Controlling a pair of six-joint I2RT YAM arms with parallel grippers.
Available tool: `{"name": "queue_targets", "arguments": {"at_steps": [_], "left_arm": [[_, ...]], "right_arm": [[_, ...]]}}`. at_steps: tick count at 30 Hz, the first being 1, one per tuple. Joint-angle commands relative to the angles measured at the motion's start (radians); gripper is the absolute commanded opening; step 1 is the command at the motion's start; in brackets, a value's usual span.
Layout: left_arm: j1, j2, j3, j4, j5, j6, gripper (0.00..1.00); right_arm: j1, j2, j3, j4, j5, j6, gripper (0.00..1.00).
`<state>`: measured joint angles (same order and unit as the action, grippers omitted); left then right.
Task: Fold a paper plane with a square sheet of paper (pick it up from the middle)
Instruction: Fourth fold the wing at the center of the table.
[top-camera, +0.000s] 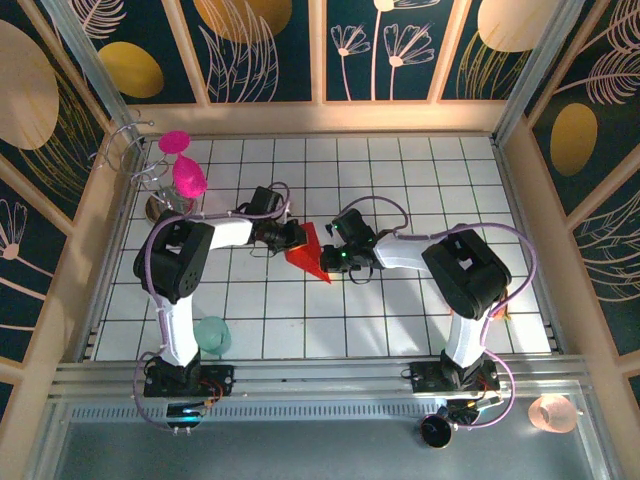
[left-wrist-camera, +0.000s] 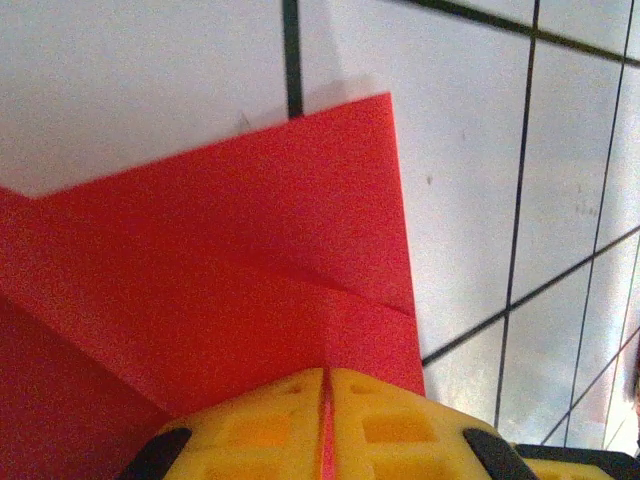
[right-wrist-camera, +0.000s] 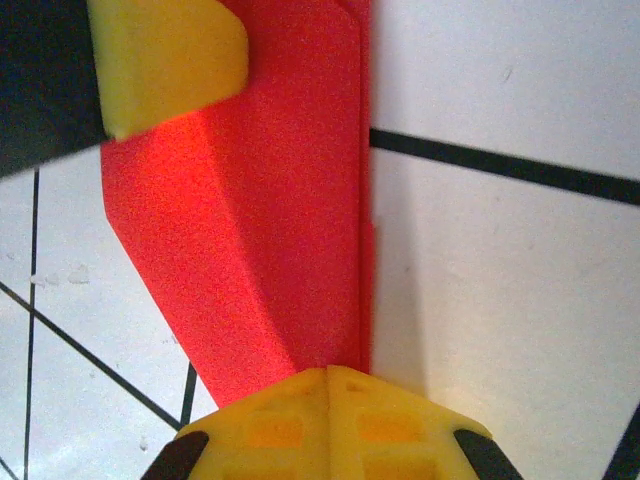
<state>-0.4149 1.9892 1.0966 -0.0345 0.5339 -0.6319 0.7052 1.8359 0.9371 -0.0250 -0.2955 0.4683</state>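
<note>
I had both sets of jaws closed on the folded red paper (top-camera: 308, 255), one from each side. It sat over the white tiled table (top-camera: 420, 180), to the right of the magenta goblets (top-camera: 186, 172) and nearer my bases than they were. From above it read as a narrow wedge, its sharp tip pointing away from the goblets, toward the near edge.

My left gripper (top-camera: 291, 238) took the wedge on the side facing the goblets. In my left wrist view the yellow pads (left-wrist-camera: 260, 425) of that gripper (left-wrist-camera: 325, 420) were pressed together with a thin red line of paper caught in the seam. Beyond them the paper (left-wrist-camera: 230, 260) spread out in overlapping layers with a slanted crease, and one square corner lay over a black grid line.

My right gripper (top-camera: 327, 254) pinched the side away from the goblets. In my right wrist view its pads met at the bottom of the frame (right-wrist-camera: 328, 410) with the paper (right-wrist-camera: 260, 230) running straight into them, a long folded edge stacked in layers along its right side. A yellow finger of my left gripper (right-wrist-camera: 165, 60) sat at the paper's far corner.

A pale teal cup (top-camera: 212, 335) stood nearer my left base than the goblets did, well apart from the paper.
</note>
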Motion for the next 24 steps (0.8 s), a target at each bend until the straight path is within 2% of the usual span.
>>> {"name": "queue_targets", "arguments": {"at_steps": [1, 9, 24], "left_arm": [[0.082, 0.057, 0.037, -0.056, -0.153, 0.084, 0.11], [0.149, 0.081, 0.095, -0.091, -0.210, 0.132, 0.11], [0.158, 0.098, 0.181, -0.129, -0.307, 0.172, 0.11]], "right_arm": [[-0.007, 0.096, -0.072, -0.255, 0.177, -0.023, 0.00], [-0.006, 0.084, -0.089, -0.256, 0.177, -0.019, 0.00], [-0.007, 0.049, -0.124, -0.242, 0.179, 0.002, 0.00]]}}
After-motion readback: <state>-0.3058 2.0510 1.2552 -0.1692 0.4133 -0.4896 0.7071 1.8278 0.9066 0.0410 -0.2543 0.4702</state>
